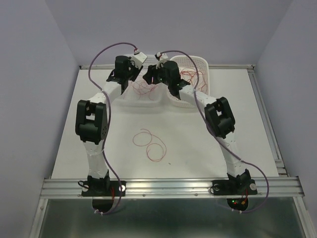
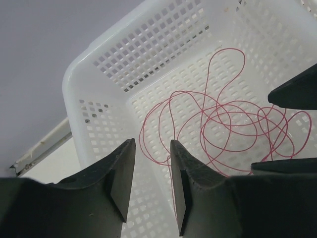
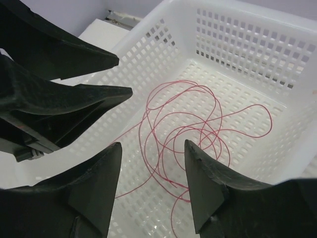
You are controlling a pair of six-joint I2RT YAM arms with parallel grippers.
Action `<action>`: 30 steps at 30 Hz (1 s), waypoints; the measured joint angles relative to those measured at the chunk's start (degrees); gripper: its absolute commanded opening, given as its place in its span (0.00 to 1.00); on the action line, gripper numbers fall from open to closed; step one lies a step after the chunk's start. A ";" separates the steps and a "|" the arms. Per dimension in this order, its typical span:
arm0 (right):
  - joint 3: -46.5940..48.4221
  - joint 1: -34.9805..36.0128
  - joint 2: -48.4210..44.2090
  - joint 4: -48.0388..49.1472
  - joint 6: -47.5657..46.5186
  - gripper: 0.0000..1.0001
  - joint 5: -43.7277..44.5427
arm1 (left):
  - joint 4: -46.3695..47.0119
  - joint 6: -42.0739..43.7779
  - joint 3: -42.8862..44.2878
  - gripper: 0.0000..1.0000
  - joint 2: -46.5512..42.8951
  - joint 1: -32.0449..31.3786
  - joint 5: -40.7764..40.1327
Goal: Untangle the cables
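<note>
- Looking down from above, I see tangled red cables [image 1: 143, 90] in a white basket [image 1: 130, 100] at the far end of the table [image 1: 208, 148]. One loose cable [image 1: 149, 144] lies alone in the middle.
- Left wrist view: the left gripper [image 2: 152, 144] is spread, holding nothing, just above the cables.
- Right wrist view: the right gripper [image 3: 153, 145] is spread and empty. They seem ready for a new grab. Next, each should pinch one strand and pull apart.

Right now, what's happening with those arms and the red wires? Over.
Left gripper, right gripper open, empty. Red cables tangled in white basket beneath them; another cable loose on table. Grippers close together, nothing else in the way.
</note>
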 measured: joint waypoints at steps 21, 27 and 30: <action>-46.51 3.10 -47.08 -1.49 -1.05 0.77 0.04 | -9.55 18.40 -40.06 0.88 -49.18 -7.63 12.63; -63.89 5.88 -56.26 -2.43 0.17 0.77 1.57 | -17.07 25.81 -46.93 0.88 -58.27 -15.15 18.08; -71.30 6.29 -60.96 -3.21 1.77 0.76 2.99 | -18.71 28.41 -46.86 0.84 -55.43 -16.28 19.71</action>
